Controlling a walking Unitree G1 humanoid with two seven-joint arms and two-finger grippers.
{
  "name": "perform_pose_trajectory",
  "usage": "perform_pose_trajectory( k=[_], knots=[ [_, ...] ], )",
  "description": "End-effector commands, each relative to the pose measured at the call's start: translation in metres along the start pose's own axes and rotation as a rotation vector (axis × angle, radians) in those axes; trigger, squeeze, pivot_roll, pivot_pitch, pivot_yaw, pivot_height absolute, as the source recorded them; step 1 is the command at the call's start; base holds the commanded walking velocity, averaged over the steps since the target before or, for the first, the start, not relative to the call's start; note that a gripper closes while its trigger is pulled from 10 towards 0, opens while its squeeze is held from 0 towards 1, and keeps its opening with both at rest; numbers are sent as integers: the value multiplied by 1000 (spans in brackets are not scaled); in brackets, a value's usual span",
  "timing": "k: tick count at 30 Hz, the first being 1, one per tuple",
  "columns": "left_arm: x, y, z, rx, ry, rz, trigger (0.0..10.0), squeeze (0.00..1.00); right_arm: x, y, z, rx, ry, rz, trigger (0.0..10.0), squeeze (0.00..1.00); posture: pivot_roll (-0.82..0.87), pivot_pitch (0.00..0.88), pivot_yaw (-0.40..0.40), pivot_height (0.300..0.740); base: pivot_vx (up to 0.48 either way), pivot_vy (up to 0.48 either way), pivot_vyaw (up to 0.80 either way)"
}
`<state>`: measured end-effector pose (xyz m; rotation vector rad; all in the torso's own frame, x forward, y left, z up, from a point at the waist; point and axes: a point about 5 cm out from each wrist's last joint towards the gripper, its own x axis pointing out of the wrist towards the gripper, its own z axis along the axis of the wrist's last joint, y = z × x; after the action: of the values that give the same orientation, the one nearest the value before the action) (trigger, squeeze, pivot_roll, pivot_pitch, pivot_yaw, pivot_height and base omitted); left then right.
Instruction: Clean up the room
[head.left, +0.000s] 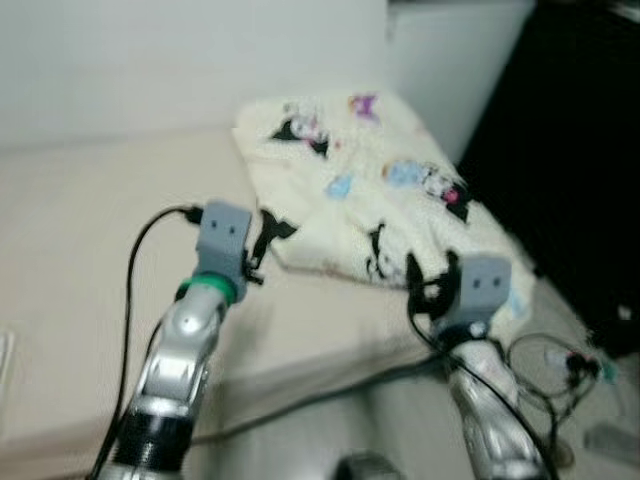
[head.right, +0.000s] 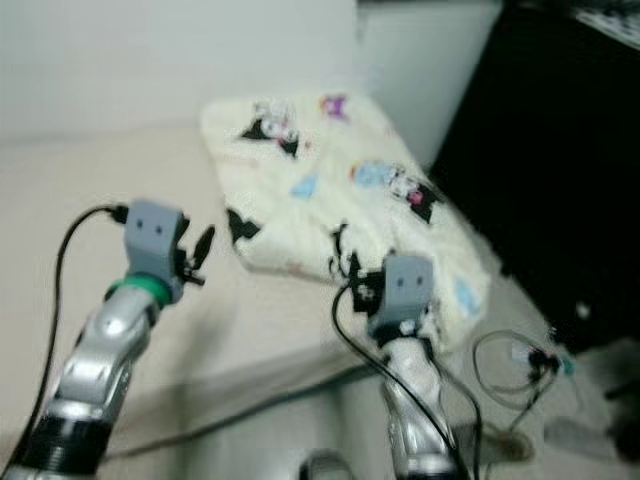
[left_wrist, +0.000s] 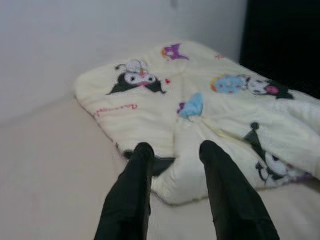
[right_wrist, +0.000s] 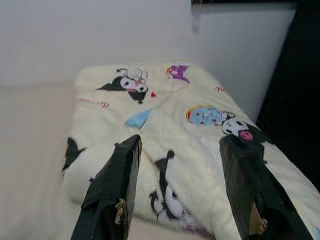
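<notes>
The soft cartoon blanket (head.left: 380, 190) lies bunched in the corner of the bed (head.left: 90, 250), and with the left tool (left_wrist: 172, 152) and right tool (right_wrist: 177, 150) both spread wide and holding nothing, they might pinch only a loose fold, so it slides off onto the floor cables (head.left: 555, 365).

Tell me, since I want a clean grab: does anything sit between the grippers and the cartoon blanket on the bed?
Nothing visible does. The left gripper and the right gripper both hover open at the near edge of the cartoon blanket.
</notes>
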<state>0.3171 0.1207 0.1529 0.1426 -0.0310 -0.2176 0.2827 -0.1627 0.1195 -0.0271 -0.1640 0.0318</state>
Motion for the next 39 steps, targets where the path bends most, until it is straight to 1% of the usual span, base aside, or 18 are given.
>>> perform_pose_trajectory(
  k=[1, 14, 24, 39],
  knots=[
    [-2, 5, -6, -1, 25, 14, 10000, 0, -2, 2, -2, 14, 6, 4, 10000, 0, -135, 0, 97, 740, 0, 0, 0],
    [-2, 5, -5, -9, 21, 12, 10000, 0, -2, 4, -3, 20, 9, 20, 10000, 0, -136, 0, 99, 740, 0, 0, 0],
    [-4, 2, -9, -3, 34, 0, 10000, 0, -3, 8, -5, 30, 14, 41, 10000, 0, -131, 0, 98, 740, 0, 0, 0],
    [-10, -2, -16, -5, 53, 0, 10000, 0, -7, 8, -8, 46, 32, 44, 10000, 0, -126, 0, 88, 740, 0, 0, 0]
  ],
)
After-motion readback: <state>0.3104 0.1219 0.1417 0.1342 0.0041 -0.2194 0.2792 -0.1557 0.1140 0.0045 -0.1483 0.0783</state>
